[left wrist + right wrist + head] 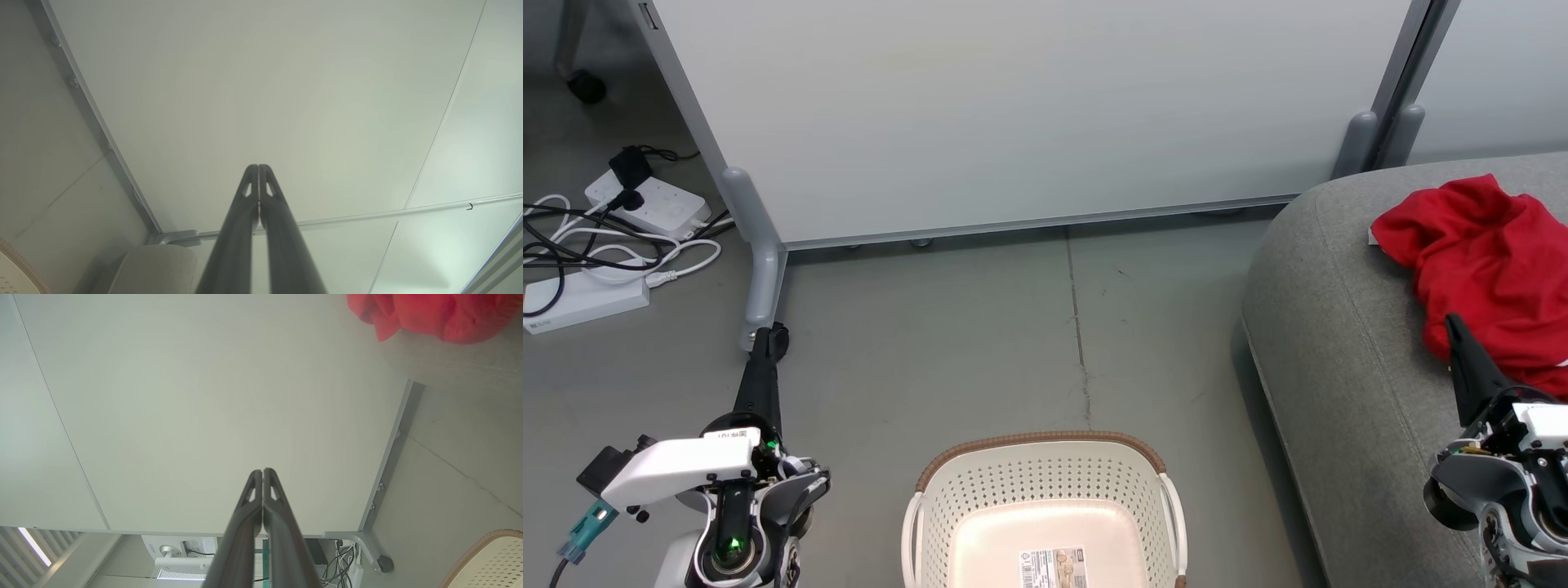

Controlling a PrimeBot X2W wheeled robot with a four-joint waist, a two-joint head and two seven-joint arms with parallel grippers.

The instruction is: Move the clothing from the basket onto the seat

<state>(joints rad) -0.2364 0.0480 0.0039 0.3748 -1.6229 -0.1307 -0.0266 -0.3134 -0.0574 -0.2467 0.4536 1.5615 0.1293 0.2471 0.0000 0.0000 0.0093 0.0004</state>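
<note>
The red clothing lies in a heap on the grey seat at the right; it also shows blurred as the clothing at the top of the right wrist view. The white basket with its brown rim stands on the floor at the bottom centre, and inside I see just its bare bottom with a label. My left gripper is shut, fingers pressed together, left of the basket. My right gripper is shut with nothing in it, its tip in front of the red heap. Both wrist views show the fingers closed together.
A pale partition panel on grey feet stands behind the floor. Power strips and tangled cables lie at the far left. A crack runs down the grey floor between panel and basket.
</note>
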